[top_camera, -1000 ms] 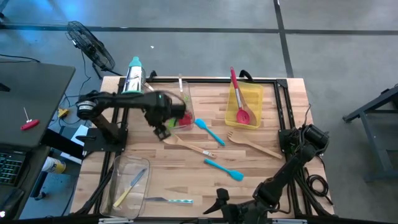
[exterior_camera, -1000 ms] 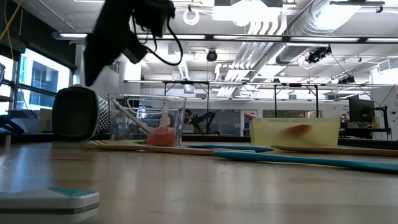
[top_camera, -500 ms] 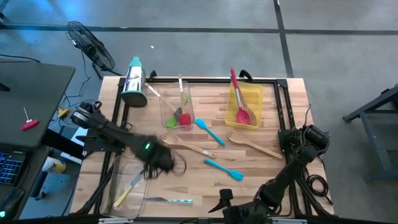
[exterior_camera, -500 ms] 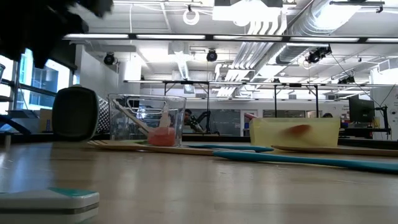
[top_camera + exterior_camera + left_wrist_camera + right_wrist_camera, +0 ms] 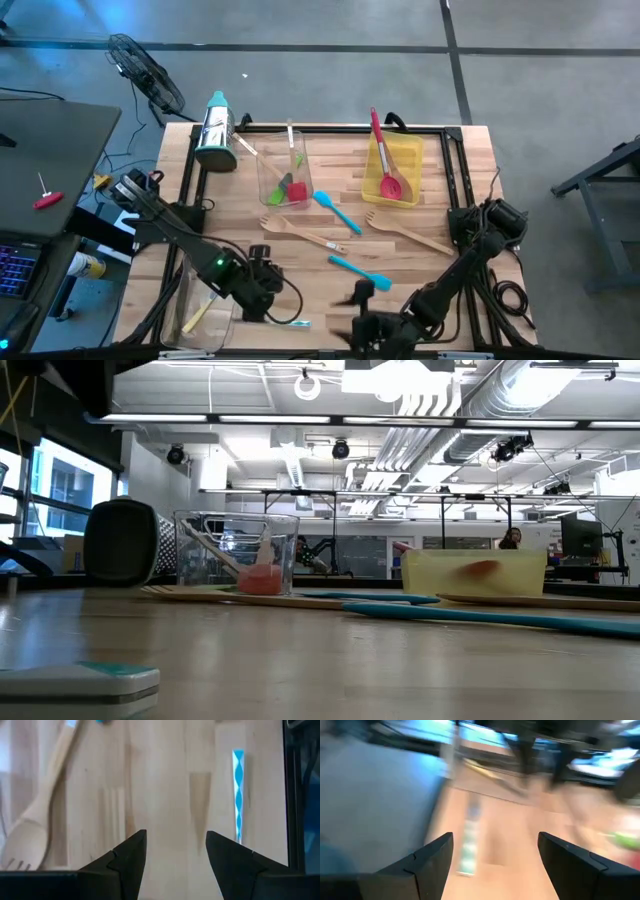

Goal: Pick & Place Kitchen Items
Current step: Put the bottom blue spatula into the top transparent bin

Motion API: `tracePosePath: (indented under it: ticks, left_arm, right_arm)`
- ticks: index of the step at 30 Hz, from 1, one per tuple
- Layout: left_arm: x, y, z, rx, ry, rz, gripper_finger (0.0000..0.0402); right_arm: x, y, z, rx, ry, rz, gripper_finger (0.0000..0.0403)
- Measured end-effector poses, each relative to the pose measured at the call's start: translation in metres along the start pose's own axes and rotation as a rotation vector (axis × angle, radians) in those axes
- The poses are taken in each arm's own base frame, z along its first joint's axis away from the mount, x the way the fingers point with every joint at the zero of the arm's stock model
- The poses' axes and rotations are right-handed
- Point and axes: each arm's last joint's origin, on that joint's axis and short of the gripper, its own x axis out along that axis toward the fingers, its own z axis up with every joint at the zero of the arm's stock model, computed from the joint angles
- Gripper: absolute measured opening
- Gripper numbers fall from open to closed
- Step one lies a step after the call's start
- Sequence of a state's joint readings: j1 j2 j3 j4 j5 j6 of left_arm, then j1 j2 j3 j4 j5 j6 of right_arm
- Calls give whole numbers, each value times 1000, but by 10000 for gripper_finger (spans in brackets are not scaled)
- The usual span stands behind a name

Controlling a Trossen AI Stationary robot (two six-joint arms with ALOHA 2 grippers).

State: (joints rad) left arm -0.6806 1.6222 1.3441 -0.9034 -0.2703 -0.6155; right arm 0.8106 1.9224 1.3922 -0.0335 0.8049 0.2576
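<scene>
Patterned knife (image 5: pixel 238 795), high view blocked

The right wrist view is smeared throughout, so the patterned handle (image 5: pixel 469 840) is only a streak. In the high view the right gripper (image 5: pixel 355 300) is blurred. The wooden fork (image 5: pixel 35 820) is cut off at its tines.
</scene>
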Motion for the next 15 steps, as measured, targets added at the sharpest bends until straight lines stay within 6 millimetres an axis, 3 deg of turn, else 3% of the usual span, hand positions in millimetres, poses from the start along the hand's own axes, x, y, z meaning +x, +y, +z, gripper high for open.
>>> tracePosePath:
  ticks: [5,11,15]
  left_arm:
    - [0,-2,6,-14,-93,15,197]
    - [-1,-4,9,-34,-121,9,197]
    - [-1,-3,8,-45,-118,11,197]
  right_arm:
    - [4,-20,-21,-54,134,-219,281]
    - [24,-60,-41,201,505,-176,267]
    - [40,-85,-43,254,614,-165,259]
